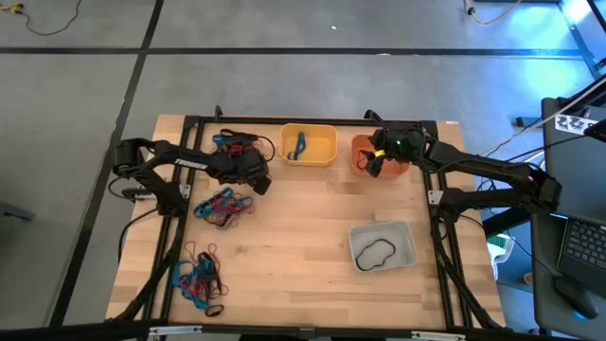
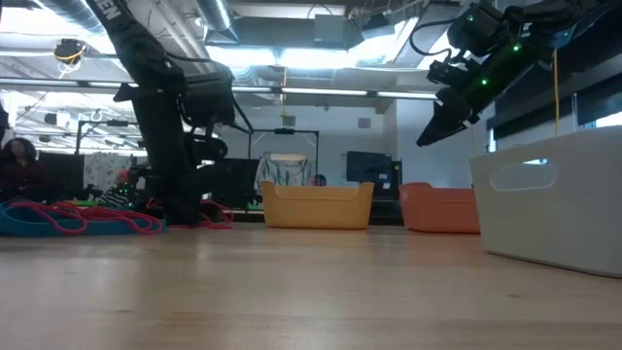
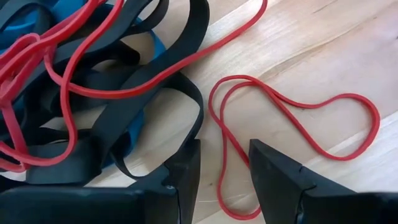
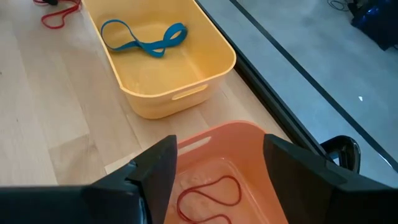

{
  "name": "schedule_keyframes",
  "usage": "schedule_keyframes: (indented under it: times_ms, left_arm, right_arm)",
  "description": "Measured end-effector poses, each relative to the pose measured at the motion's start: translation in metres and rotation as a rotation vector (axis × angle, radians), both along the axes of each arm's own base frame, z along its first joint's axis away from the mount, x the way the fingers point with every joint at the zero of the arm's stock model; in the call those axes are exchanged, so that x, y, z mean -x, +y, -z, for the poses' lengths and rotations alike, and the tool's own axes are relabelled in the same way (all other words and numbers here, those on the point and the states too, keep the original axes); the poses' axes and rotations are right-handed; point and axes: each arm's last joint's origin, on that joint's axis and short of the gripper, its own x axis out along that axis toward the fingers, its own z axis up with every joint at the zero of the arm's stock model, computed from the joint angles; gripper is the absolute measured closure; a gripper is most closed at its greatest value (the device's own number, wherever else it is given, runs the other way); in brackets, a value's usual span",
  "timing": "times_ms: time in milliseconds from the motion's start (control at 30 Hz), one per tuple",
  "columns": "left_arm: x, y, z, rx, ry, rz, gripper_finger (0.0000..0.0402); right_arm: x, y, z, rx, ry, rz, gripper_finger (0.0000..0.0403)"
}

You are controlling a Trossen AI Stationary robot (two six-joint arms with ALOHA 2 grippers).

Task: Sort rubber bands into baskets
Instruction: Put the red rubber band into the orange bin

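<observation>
From above, a pale wooden table (image 1: 303,256) framed in black rails is seen on a grey floor marked with dark lines. Along its far edge stand a yellow basket (image 1: 330,147) holding a blue rubber band (image 1: 297,146) and, just beside it toward the right corner, an orange basket (image 1: 362,152). A pale grey basket (image 1: 409,248) sits near the right edge with a black rubber band (image 1: 376,253) inside. Tangled piles of rubber bands (image 1: 224,207) lie along the left side, another pile (image 1: 201,280) near the front left corner. The left gripper (image 1: 254,176) is lowered by the far pile; the right gripper (image 1: 378,163) hangs over the orange basket.

At table height, the smooth wood grain runs toward a room of ceiling lights, pipes and equipment, where a person (image 2: 19,165) is seen at the far left. The grey basket's opaque wall blocks the right side; the right gripper is held well above the orange basket.

In the left wrist view, the left gripper's fingers (image 3: 186,174) are spread apart, with one end of a thin red loop (image 3: 292,121) lying on the wood between them. Flat, wide black bands (image 3: 149,93) and blue ones are heaped just beside it.

In the right wrist view, the right gripper's fingers (image 4: 158,168) are parted and empty over the orange basket, where a red band (image 4: 208,196) lies on the glossy bottom. The yellow basket's rounded corners and handle slot are shown beyond.
</observation>
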Motion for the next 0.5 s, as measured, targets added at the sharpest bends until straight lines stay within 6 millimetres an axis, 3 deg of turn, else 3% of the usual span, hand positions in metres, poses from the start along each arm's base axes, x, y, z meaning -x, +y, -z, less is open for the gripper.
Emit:
schedule_keyframes:
  times_ms: [367, 500]
  left_arm:
    - [-0.0010, 0.0009, 0.0005, 0.000, -0.014, 0.005, 0.0269]
    - [-0.0016, 0.0009, 0.0006, -0.001, -0.007, 0.031, 0.0294]
  right_arm:
    - [-0.0002, -0.0001, -0.0003, 0.002, -0.003, -0.001, 0.0164]
    - [-0.0002, 0.0000, -0.0003, 0.001, -0.003, -0.002, 0.0164]
